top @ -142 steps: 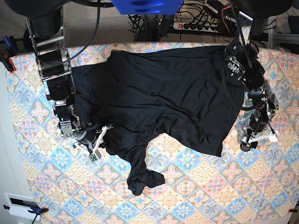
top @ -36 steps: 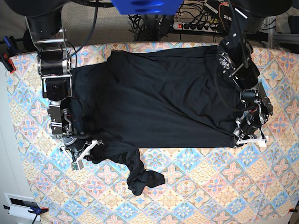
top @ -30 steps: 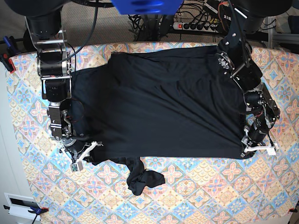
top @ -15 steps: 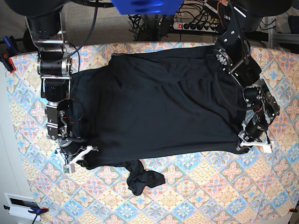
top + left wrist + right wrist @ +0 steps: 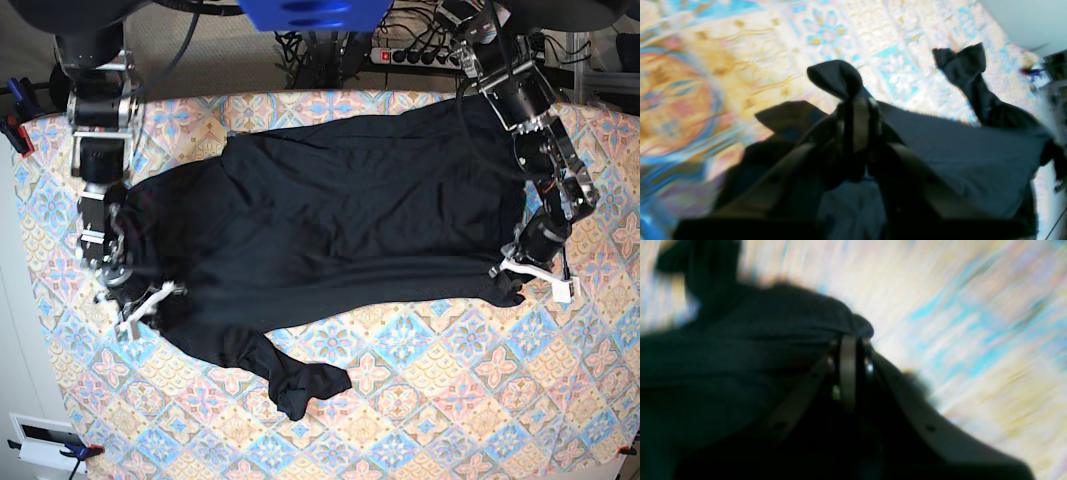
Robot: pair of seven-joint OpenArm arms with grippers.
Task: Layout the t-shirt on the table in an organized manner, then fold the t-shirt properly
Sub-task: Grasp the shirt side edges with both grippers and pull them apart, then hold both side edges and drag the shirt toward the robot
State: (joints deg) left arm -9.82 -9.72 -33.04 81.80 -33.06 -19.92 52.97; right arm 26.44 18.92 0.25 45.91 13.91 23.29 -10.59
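The black t-shirt [image 5: 340,230] lies spread across the far half of the patterned table [image 5: 450,400], its near hem lifted and slack. One twisted sleeve [image 5: 305,385] trails toward the near side. My left gripper [image 5: 515,275] is at the shirt's right hem corner; the left wrist view shows it [image 5: 857,110] shut on a bunch of the black fabric [image 5: 836,78]. My right gripper [image 5: 148,300] is at the left hem corner; the blurred right wrist view shows it [image 5: 850,350] shut on a fold of the shirt [image 5: 773,323].
A power strip and cables [image 5: 420,55] lie beyond the table's far edge. Clamps [image 5: 15,130] hold the cloth at the left edge. A white box [image 5: 45,440] sits off the near-left corner. A blue cover [image 5: 310,12] hangs at top centre.
Both grippers have risen, carrying the hem corners with them. The shirt, stretched flat before, now sags and wrinkles.
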